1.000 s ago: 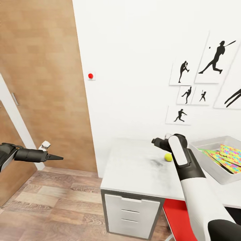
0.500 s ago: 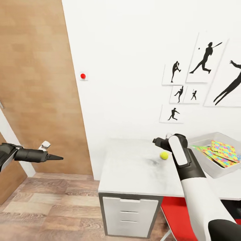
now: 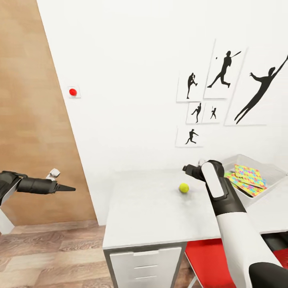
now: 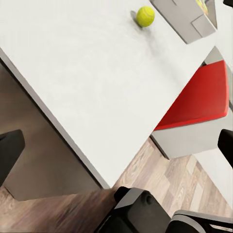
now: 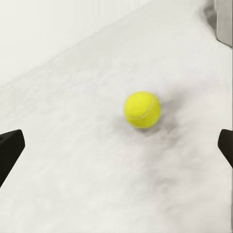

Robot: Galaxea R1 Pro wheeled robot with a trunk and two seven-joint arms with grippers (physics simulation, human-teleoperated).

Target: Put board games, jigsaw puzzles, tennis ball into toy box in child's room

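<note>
The yellow-green tennis ball [image 3: 184, 187] [image 4: 145, 16] [image 5: 141, 110] lies on the white table [image 3: 148, 212]. My right gripper [image 3: 188, 168] [image 5: 121, 145] hovers just above and behind it, open, with the ball ahead between the spread fingers and untouched. At the table's right end stands the light grey toy box [image 3: 276, 173] [image 4: 182, 22] with two multicoloured jigsaw puzzles [image 3: 249, 176] lying in it. Off the table's left end, over the floor, my left gripper [image 3: 66, 187] [image 4: 119, 145] is held out open and empty. The board games and the bed are out of view.
A red chair seat [image 3: 210, 258] [image 4: 199, 97] sits under the table next to white drawers [image 3: 144, 266]. A wood-panelled door [image 3: 28, 120] stands at the left. On the white wall hang black silhouette pictures [image 3: 224, 72] and a red button [image 3: 73, 92].
The whole picture has slid left, so the camera has turned right. Both arms hold the same pose in view. The ball now sits further left of my right gripper and stays put on the table.
</note>
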